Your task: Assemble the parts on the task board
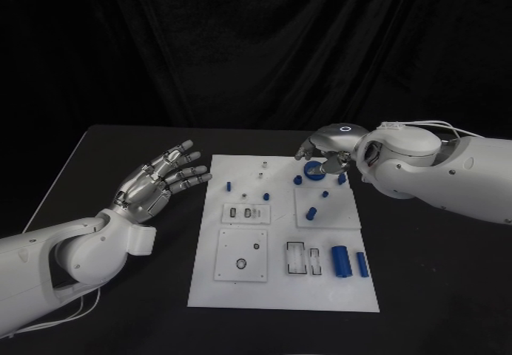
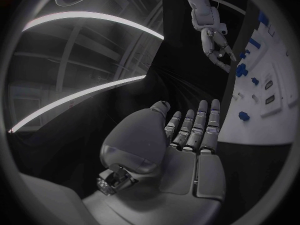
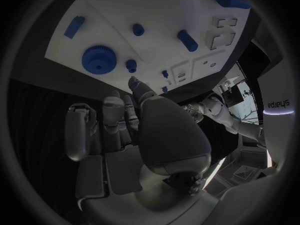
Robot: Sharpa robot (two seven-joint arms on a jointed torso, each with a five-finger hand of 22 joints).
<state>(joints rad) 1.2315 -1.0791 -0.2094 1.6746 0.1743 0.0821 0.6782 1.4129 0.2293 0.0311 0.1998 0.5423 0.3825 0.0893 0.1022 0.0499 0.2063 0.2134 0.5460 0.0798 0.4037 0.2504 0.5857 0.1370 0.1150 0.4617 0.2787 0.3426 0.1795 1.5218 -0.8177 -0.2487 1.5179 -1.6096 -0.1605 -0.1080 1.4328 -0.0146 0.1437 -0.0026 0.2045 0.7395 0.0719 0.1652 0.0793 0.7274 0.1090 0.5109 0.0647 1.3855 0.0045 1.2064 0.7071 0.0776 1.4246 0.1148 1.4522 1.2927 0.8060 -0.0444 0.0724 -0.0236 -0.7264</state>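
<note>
The white task board point(image 1: 280, 285) lies in the middle of the black table. A blue gear point(image 1: 313, 170) sits near its far right corner, with small blue pegs point(image 1: 311, 214) around it and two blue cylinders point(image 1: 340, 260) at the near right. My right hand point(image 1: 325, 150) hovers just above and behind the gear, fingers bent downward and holding nothing. In the right wrist view the gear point(image 3: 98, 60) lies apart from the fingertips point(image 3: 133, 82). My left hand point(image 1: 160, 181) floats left of the board, fingers spread and nothing in it; the left wrist view shows its flat palm point(image 2: 187, 145).
Rectangular slots point(image 1: 299, 259) and a square plate with a hole point(image 1: 242, 255) mark the board's near half. Small pegs point(image 1: 227, 186) stand in its far left part. Bare black table point(image 1: 118, 148) surrounds the board.
</note>
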